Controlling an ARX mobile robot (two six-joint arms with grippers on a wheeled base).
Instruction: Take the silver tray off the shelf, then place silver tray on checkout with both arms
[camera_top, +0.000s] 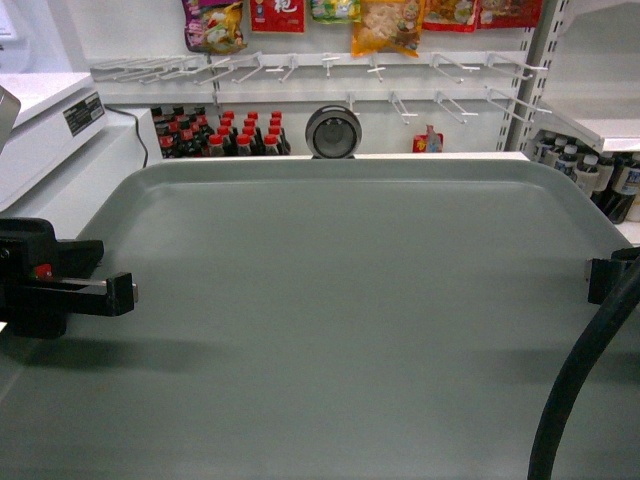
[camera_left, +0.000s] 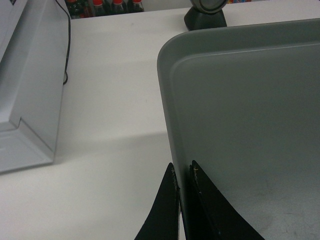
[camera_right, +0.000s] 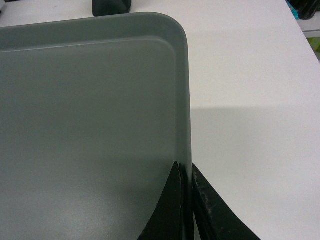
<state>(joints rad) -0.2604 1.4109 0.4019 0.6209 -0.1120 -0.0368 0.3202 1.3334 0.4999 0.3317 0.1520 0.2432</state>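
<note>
Grey-silver tray (camera_top: 340, 300) sits over the white table (camera_left: 110, 75). Left gripper (camera_left: 182, 172) clamps its rim at 9 o'clock; right gripper (camera_right: 186, 172) clamps its rim at 3 o'clock. Packet writing at 12 o'clock is unreadable.

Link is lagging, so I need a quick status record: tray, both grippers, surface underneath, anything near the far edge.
silver tray: level, over the white checkout; contact with it cannot be told
left gripper: shut on the tray's left rim
right gripper: shut on the tray's right rim
far edge: a round scanner stands just behind the tray
left side: white box with black cable on the checkout
</note>
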